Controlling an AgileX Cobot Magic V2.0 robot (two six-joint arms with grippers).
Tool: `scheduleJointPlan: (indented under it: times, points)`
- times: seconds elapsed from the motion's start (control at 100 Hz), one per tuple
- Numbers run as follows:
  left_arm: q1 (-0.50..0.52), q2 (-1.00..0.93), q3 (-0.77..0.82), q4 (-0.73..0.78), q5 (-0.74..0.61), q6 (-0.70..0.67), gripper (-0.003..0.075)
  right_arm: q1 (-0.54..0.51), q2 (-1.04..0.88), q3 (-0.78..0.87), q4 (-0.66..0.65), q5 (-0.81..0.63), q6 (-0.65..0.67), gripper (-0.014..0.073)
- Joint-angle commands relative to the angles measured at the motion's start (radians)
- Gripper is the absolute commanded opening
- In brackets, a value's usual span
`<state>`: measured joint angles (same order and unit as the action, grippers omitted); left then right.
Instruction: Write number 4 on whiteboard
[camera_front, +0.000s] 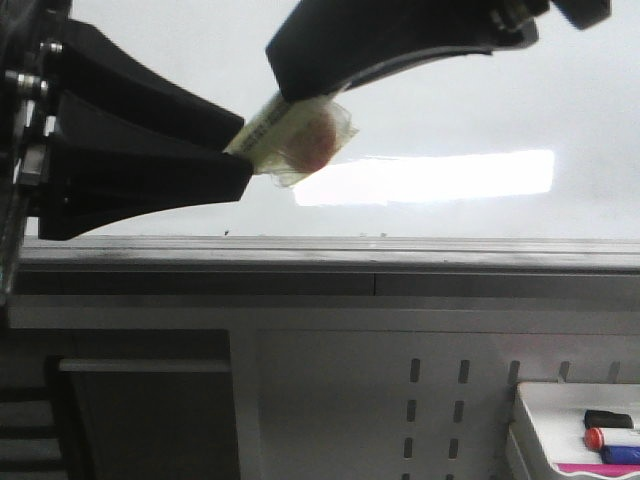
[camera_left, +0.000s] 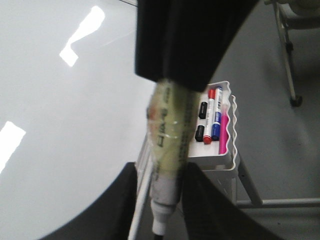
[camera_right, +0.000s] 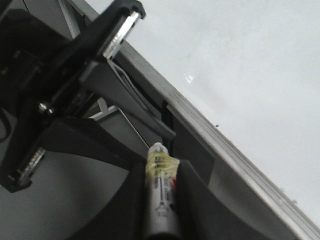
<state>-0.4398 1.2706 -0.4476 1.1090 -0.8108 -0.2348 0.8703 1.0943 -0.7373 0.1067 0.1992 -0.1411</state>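
A marker pen (camera_front: 290, 135) wrapped in yellowish tape, with a red patch, hangs in front of the whiteboard (camera_front: 450, 90). My left gripper (camera_front: 245, 145) comes in from the left and is letting go of one end of the pen. My right gripper (camera_front: 290, 100) reaches down from the upper right and is shut on the other end. In the left wrist view the pen (camera_left: 167, 135) runs between the left gripper (camera_left: 162, 172), its grey and white nib end toward the camera. In the right wrist view the pen (camera_right: 160, 175) sits tight in the right gripper (camera_right: 160, 170). No number 4 shows on the board.
A dark grey rail (camera_front: 400, 262) runs along the board's lower edge, with a tiny black speck (camera_front: 227, 232) just above it. A white tray (camera_front: 525, 400) at the lower right holds black, red, blue and pink markers; it also shows in the left wrist view (camera_left: 225, 160).
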Motion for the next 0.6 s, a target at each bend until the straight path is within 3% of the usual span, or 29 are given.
scheduleJointPlan:
  times: [0.0, 0.17, 0.39, 0.59]
  points:
    - [0.004, -0.031, -0.022, -0.129, -0.024, -0.017, 0.0375, -0.005, -0.013, -0.033, -0.014, -0.054, -0.008, -0.0069]
    - [0.004, -0.119, -0.017, -0.172, 0.112, -0.024, 0.0385, -0.028, -0.002, -0.066, -0.012, -0.035, -0.008, -0.0069]
    - [0.004, -0.294, -0.012, -0.416, 0.419, -0.024, 0.0385, -0.078, 0.123, -0.218, -0.044, -0.029, -0.008, -0.0069]
    - [0.004, -0.397, -0.005, -0.442, 0.528, -0.024, 0.0385, -0.161, 0.259, -0.381, -0.061, -0.033, -0.008, -0.0069]
